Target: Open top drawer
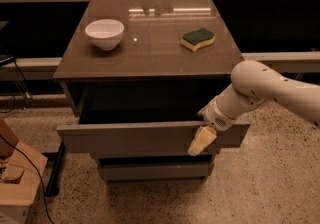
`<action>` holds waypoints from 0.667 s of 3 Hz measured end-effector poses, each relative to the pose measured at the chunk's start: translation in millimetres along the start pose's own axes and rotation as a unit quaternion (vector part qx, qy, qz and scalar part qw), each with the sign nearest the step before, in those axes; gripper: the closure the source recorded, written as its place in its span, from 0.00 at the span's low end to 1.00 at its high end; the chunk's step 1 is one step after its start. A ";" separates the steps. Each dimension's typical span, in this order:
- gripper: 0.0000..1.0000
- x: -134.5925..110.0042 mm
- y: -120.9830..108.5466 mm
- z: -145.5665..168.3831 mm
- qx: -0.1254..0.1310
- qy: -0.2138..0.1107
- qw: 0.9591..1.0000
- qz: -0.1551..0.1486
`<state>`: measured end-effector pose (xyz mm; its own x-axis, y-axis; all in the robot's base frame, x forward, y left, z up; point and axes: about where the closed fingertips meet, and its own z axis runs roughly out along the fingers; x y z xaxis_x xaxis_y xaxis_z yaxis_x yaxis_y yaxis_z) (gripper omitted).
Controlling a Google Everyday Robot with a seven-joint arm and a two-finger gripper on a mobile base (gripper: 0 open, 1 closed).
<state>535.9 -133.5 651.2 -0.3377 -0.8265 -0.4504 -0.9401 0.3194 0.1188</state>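
Observation:
The top drawer (pixel 135 137) is a wide grey-brown drawer with a plain flat front, pulled well out from under the cabinet top; its dark box is open to view. My gripper (pixel 201 140) hangs at the right part of the drawer front, its pale fingers (pixel 198 143) lying over the front face just below the top edge. The white arm (pixel 260 90) reaches in from the right.
On the brown cabinet top (pixel 150 43) stand a white bowl (pixel 104 33) at the left and a green and yellow sponge (pixel 198 38) at the right. A lower drawer (pixel 150 170) sticks out slightly. A cardboard box (pixel 15 178) and cables lie on the floor at the left.

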 end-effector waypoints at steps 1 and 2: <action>0.41 7.2 12.8 -6.2 0.004 0.012 1.000 0.003; 0.66 18.0 41.0 -13.5 0.007 0.024 0.999 0.027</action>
<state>490.7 -141.6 659.9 -0.3906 -0.8289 -0.4004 -0.9197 0.3707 0.1296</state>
